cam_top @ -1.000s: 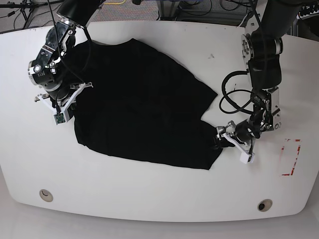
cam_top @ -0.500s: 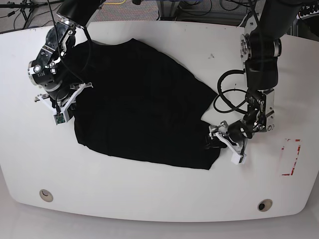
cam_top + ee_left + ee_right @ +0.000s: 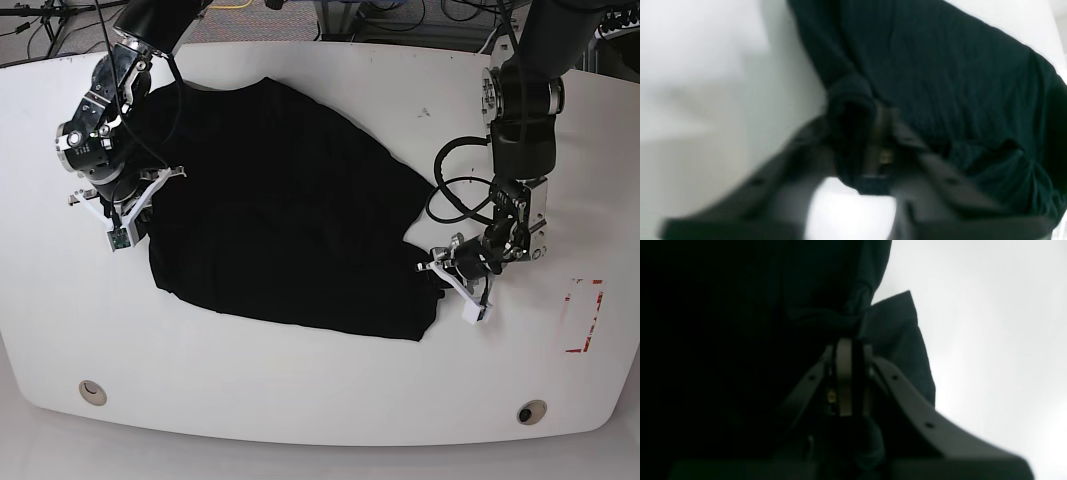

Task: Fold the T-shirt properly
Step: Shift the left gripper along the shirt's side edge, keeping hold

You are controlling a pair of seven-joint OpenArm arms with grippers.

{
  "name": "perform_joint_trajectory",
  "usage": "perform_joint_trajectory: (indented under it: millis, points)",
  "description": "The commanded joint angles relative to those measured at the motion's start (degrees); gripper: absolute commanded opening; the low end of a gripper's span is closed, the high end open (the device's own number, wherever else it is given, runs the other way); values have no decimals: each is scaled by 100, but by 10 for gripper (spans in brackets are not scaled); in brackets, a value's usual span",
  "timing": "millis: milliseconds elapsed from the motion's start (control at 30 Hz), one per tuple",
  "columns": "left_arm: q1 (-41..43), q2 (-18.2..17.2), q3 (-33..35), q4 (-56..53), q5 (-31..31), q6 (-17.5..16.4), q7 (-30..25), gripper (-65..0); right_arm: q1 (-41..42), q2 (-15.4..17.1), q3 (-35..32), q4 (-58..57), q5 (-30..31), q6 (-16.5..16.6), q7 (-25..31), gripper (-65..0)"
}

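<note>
The black T-shirt (image 3: 290, 210) lies spread and wrinkled across the white table (image 3: 300, 400). At the shirt's lower right corner, my left gripper (image 3: 441, 272) is closed on the edge. The left wrist view shows its fingers meeting around a bunched fold of the T-shirt (image 3: 940, 66), pinched at the left gripper (image 3: 873, 126). My right gripper (image 3: 138, 205) sits at the shirt's left edge. In the right wrist view the right gripper (image 3: 848, 343) has its jaws together on a gathered bit of the T-shirt (image 3: 897, 323).
Red tape marks (image 3: 585, 315) lie on the table at the right. Two round holes (image 3: 92, 391) (image 3: 531, 411) sit near the front edge. Black cables (image 3: 455, 190) loop beside the arm on the right. Bare table surrounds the shirt.
The left gripper has slid left onto the shirt's lower right corner and gone from open to shut on it. The right arm has not moved.
</note>
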Motion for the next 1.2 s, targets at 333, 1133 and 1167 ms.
perform_joint_trajectory:
  millis: [333,1133,1167]
  points:
    - [19,-96,43,522,6,-46,206,-650,175,67,25,166,74,6,166,-650]
    - [816,-182,-93,2768,8,-15,461,-649,348,67,2,251,41,6,127,-650]
    - [852,-185,-99,2866,10,-17,480,-649,349,67,4,257,42,6,127,-650]
